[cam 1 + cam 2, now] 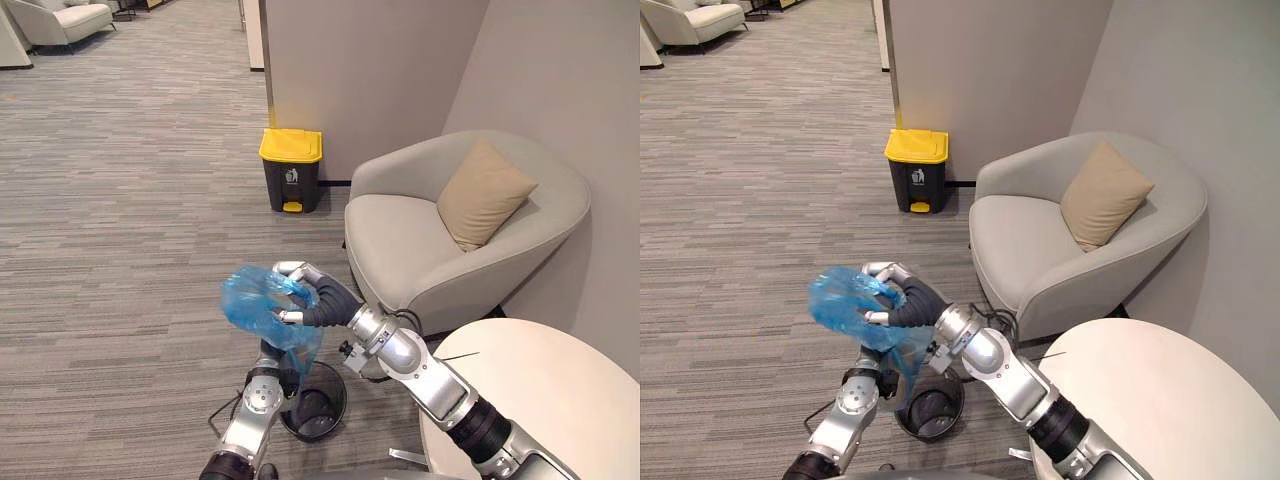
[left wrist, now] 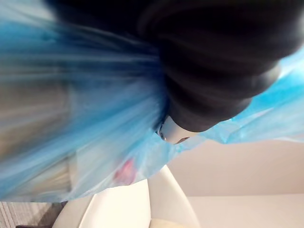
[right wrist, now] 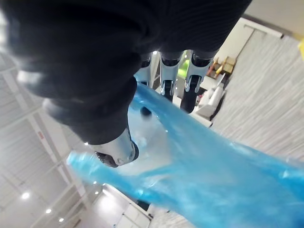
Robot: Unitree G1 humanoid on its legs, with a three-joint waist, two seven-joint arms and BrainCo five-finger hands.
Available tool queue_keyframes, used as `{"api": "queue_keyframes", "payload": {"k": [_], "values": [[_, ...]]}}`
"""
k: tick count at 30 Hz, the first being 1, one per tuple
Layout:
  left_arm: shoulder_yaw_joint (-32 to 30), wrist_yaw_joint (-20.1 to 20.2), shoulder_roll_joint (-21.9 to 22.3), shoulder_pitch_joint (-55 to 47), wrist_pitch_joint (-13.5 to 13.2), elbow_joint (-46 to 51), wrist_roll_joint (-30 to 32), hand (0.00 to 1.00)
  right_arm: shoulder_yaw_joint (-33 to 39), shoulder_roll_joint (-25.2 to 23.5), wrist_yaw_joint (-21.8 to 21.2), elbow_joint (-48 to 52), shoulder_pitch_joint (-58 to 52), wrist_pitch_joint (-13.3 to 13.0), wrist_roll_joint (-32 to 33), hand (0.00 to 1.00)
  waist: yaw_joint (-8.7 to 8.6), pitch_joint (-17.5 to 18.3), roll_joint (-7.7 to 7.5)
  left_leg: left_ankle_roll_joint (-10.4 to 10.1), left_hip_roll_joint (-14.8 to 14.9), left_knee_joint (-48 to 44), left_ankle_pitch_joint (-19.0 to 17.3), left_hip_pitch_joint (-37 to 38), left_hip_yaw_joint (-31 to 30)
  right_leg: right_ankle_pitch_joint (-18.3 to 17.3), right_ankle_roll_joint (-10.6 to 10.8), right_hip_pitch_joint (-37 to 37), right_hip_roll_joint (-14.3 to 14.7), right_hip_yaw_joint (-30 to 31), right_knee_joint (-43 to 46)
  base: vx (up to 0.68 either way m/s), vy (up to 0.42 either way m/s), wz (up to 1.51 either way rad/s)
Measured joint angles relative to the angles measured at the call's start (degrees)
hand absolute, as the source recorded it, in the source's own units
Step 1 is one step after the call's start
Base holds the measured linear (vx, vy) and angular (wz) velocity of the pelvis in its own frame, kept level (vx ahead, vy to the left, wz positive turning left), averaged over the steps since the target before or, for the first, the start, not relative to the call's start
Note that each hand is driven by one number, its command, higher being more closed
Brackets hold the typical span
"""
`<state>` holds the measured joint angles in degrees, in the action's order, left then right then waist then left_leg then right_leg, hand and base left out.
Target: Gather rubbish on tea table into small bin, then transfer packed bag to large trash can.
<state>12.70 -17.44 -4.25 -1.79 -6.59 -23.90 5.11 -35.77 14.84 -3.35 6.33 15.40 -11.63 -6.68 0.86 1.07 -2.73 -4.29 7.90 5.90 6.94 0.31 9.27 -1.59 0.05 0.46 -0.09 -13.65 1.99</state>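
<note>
A crumpled blue plastic bag (image 1: 255, 305) hangs in the air just above the small black bin (image 1: 318, 402) on the carpet. My right hand (image 1: 305, 292) reaches in from the lower right and is opening at the bag's gathered top; its wrist view shows the blue film (image 3: 204, 161) between thumb and fingers. My left hand (image 1: 272, 358) rises from below, pressed against the bag's underside and mostly hidden by it. A reddish scrap shows through the bag (image 2: 124, 171). The large dark trash can with a yellow lid (image 1: 291, 170) stands by the wall, farther ahead.
A beige armchair (image 1: 400, 240) with a tan cushion (image 1: 485, 195) stands to the right of the path to the large can. The round cream tea table (image 1: 540, 400) is at the lower right. Grey carpet stretches ahead and left.
</note>
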Motion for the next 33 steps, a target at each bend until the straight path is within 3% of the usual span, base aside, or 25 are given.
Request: {"api": "queue_keyframes", "payload": {"k": [6,13,20,33], "values": [[-3.3,0.1,-0.6,-1.5,0.0,-0.7,-1.1,1.0,2.5,3.2,1.9,3.2,-2.6,-1.2,-4.6,0.0,-0.08,-1.0,-0.28,-0.2,0.0,0.0,-0.2,0.0,0.1,-0.1,0.1,-0.1,0.0,0.2,0.0,0.0,0.0,0.0],[-7.1,1.0,-0.6,-2.6,-0.2,-2.5,-2.2,1.0,11.4,3.5,2.2,3.8,-9.9,-1.6,-5.2,0.0,0.06,-1.6,0.18,0.0,0.0,0.0,0.0,-0.3,0.2,0.1,-0.1,-0.4,0.0,0.3,0.0,0.0,0.0,0.0],[-11.4,2.5,-0.6,-4.8,-0.2,-6.0,-2.3,1.0,22.7,-2.5,3.4,-1.9,-19.2,-1.3,-0.7,0.0,-0.17,-2.3,1.21,-0.1,-0.4,0.0,-0.1,-0.4,0.2,-0.1,0.2,-0.5,0.0,0.2,0.0,0.0,0.0,0.0],[-13.2,5.0,-0.9,-6.2,-0.3,-11.2,-2.2,1.0,24.3,-6.7,3.1,-17.9,-22.1,-0.7,2.4,0.0,-0.3,-2.7,1.78,0.0,-1.4,0.0,-0.7,-0.7,-0.5,-0.7,1.0,-0.7,-1.0,-0.5,-0.2,0.01,0.002,0.03]]}}
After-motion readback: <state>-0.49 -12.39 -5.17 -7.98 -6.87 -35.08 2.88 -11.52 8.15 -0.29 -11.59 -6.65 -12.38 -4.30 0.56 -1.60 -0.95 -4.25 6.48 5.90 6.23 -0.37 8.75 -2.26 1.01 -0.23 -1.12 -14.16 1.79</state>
